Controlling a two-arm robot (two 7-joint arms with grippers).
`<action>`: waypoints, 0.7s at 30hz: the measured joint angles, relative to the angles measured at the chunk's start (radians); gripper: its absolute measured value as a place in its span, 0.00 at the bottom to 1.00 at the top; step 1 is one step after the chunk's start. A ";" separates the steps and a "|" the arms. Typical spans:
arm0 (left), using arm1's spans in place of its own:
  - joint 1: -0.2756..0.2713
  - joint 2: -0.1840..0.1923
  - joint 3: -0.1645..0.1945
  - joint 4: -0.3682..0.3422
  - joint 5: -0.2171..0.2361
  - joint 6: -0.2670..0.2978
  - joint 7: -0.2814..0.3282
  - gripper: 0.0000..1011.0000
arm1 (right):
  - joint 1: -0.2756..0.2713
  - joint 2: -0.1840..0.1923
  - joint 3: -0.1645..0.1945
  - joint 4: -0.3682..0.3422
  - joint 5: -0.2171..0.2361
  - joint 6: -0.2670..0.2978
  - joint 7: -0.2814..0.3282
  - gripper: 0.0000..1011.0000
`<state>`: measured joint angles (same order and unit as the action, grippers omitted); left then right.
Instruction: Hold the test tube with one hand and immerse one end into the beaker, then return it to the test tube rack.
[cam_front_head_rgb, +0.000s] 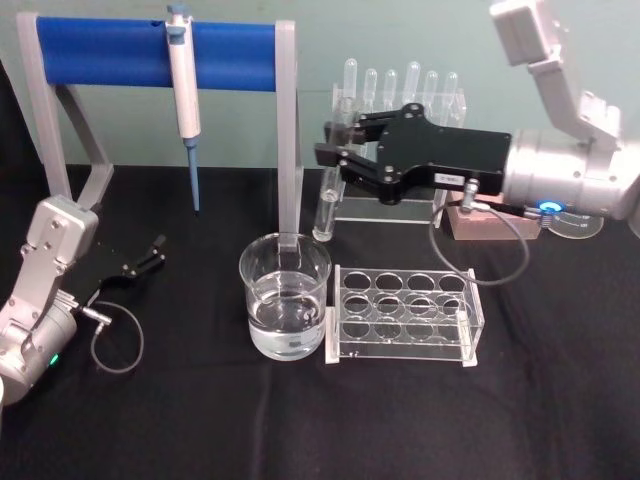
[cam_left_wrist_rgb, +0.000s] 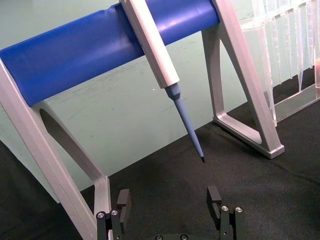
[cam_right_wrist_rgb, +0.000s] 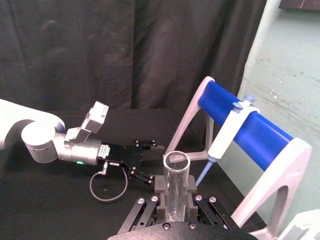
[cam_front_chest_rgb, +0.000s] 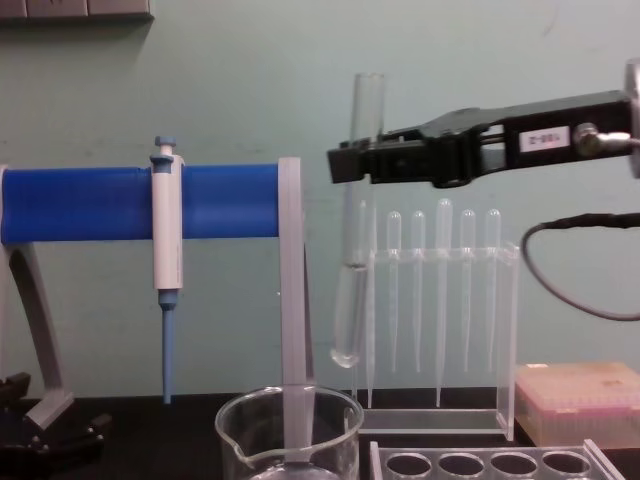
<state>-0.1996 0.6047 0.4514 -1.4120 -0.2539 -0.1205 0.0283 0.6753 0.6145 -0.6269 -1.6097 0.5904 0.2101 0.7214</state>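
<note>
Item one: your black right gripper (cam_front_head_rgb: 335, 150) on its silver cylindrical wrist, clenched on the long clear glass test tube (cam_front_head_rgb: 325, 205) with a rounded bottom. It grips the tube high up, a little under the flared rim, and the tube hangs upright from the fingers (cam_front_chest_rgb: 350, 160). Item two: the wide clear glass beaker (cam_front_head_rgb: 285, 300) with a pouring spout, partly filled with clear liquid. It stands on the black table (cam_front_head_rgb: 200, 420) below that gripper and nearer to you. In the chest view the tube's rounded end (cam_front_chest_rgb: 345, 350) sits above the beaker's rim (cam_front_chest_rgb: 290, 400), apart from it and dry. Item three: the clear plastic test tube rack (cam_front_head_rgb: 405, 315), its holes unfilled, directly below the right gripper and just beside the beaker. Item four: the thin clear bulb-topped pipettes (cam_front_head_rgb: 410, 85) in their holder, behind the right gripper. Item five: the white-and-blue pipettor (cam_front_head_rgb: 183, 90), hanging on the blue-barred grey stand (cam_front_head_rgb: 100, 45), well apart from the right gripper on its fingertip side. Item six: your black left gripper (cam_front_head_rgb: 155, 250), released, fingers (cam_left_wrist_rgb: 123, 200) spread with nothing between them, low at the table under the blue bar.
</note>
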 joint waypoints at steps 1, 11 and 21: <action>0.000 0.000 0.000 0.000 0.000 0.000 0.000 0.99 | 0.008 -0.008 -0.008 0.008 -0.002 0.000 0.000 0.24; 0.000 0.000 0.000 0.000 0.000 0.000 0.000 0.99 | 0.039 -0.049 -0.049 0.049 -0.012 -0.009 0.006 0.24; 0.000 0.000 0.000 0.000 0.000 0.000 0.000 0.99 | 0.030 -0.075 -0.076 0.093 -0.012 -0.036 0.017 0.23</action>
<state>-0.1996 0.6047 0.4514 -1.4120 -0.2539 -0.1205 0.0283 0.7050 0.5396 -0.7032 -1.5167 0.5781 0.1745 0.7386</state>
